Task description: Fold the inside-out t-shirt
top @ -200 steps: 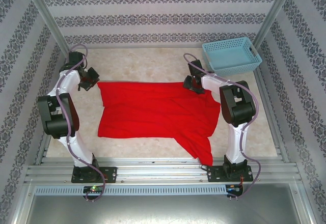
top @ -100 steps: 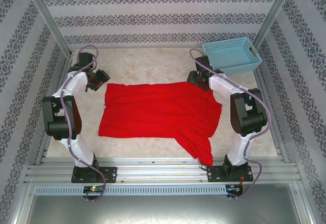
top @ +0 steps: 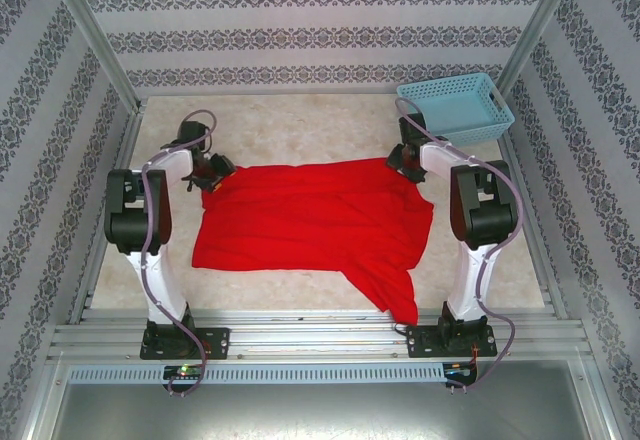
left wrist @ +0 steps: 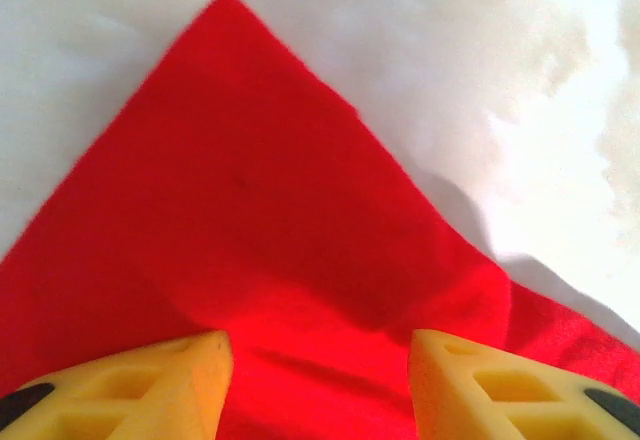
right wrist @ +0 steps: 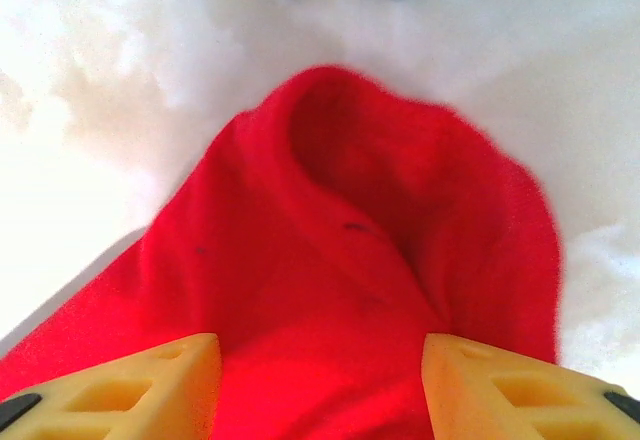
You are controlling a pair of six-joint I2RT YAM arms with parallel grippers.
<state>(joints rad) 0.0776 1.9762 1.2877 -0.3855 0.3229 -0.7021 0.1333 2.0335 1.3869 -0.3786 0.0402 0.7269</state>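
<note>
Papered walls [top: 300,35] close in the pale marbled counter [top: 300,125], where the inside-out t-shirt [top: 310,220] lies spread in the middle, one flap trailing toward the near right edge. My left tool [left wrist: 320,352] sits at the shirt's far left corner, its yellow fingers [left wrist: 150,380] apart, with red cloth lying loose between them and nothing gripped. My right tool [right wrist: 320,355] sits at the far right corner, likewise open over a rumpled fold. A light blue basket [top: 455,110] stands near it in the counter's far right corner.
</note>
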